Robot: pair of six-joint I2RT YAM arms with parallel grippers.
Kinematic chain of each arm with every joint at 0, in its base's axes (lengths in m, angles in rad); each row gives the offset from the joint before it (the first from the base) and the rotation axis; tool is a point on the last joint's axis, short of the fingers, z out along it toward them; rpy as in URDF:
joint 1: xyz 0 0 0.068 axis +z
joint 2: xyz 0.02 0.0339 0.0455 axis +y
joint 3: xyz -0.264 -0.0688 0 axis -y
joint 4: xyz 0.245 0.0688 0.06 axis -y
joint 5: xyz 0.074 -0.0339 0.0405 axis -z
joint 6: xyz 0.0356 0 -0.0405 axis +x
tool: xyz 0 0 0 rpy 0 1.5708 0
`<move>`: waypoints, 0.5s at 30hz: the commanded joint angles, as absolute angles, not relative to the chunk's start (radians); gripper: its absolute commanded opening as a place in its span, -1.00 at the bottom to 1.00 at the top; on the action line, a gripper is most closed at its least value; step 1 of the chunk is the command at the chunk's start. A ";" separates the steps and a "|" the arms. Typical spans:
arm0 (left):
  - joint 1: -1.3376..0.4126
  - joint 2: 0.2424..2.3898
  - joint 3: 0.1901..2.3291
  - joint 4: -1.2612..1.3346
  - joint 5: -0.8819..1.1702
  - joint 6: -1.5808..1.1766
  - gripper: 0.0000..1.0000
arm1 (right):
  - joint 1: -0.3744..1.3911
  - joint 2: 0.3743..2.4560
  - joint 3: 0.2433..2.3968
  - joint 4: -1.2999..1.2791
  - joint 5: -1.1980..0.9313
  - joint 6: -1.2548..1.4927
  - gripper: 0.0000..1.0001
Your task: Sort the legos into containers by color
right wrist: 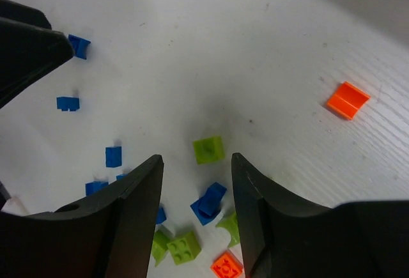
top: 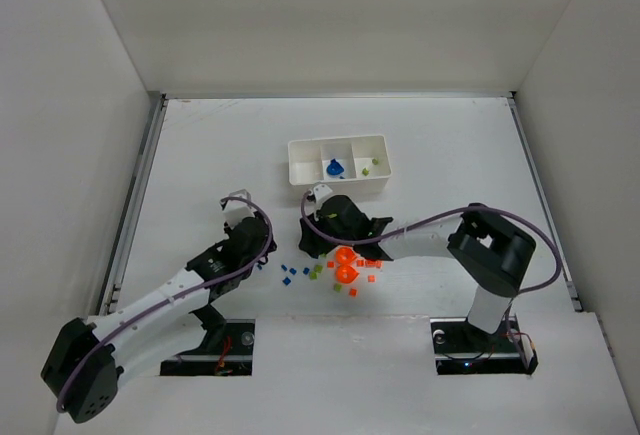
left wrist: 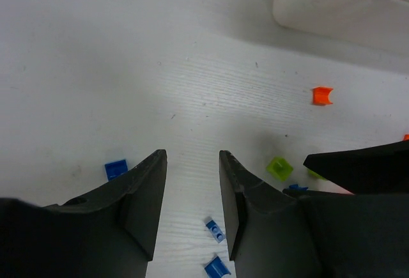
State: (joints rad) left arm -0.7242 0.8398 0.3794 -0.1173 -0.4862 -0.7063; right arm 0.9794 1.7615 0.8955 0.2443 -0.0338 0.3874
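The white tray point(top: 338, 145) stands at mid table; its middle compartment holds a blue rounded piece point(top: 334, 167), its right one a few green bricks point(top: 366, 170), its left one shows nothing. Loose legos lie in front of it: two large orange rounded pieces point(top: 346, 264), small blue bricks point(top: 288, 275) and green ones point(top: 318, 270). My left gripper point(top: 266, 253) is open and empty over a small blue brick point(left wrist: 215, 228). My right gripper point(top: 316, 247) is open and empty above a green brick point(right wrist: 209, 149) and stacked blue bricks point(right wrist: 209, 202).
The tray's near corner point(left wrist: 339, 3) shows in the left wrist view, with an orange brick point(left wrist: 322, 94) and a green brick point(left wrist: 279, 167) before it. The two grippers are close together; the right one's finger point(left wrist: 358, 166) reaches into the left wrist view. White walls surround the table.
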 commanded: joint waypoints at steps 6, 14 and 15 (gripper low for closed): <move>-0.745 0.785 0.377 -0.236 -0.479 -0.756 -0.29 | 1.018 1.847 0.999 0.180 0.049 0.338 -0.04; -0.752 0.813 0.425 -0.409 -0.528 -0.913 -0.29 | 1.051 1.876 1.029 0.110 0.173 0.281 -0.38; -0.752 0.813 0.433 -0.431 -0.528 -0.940 -0.29 | 1.053 1.865 1.026 0.110 0.189 0.281 -0.47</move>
State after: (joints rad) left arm -0.7471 0.8135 0.3767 -0.3202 -0.4896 -0.8337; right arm 1.0348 1.8591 0.9966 0.1577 0.1093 0.3122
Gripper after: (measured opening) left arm 0.353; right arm 0.325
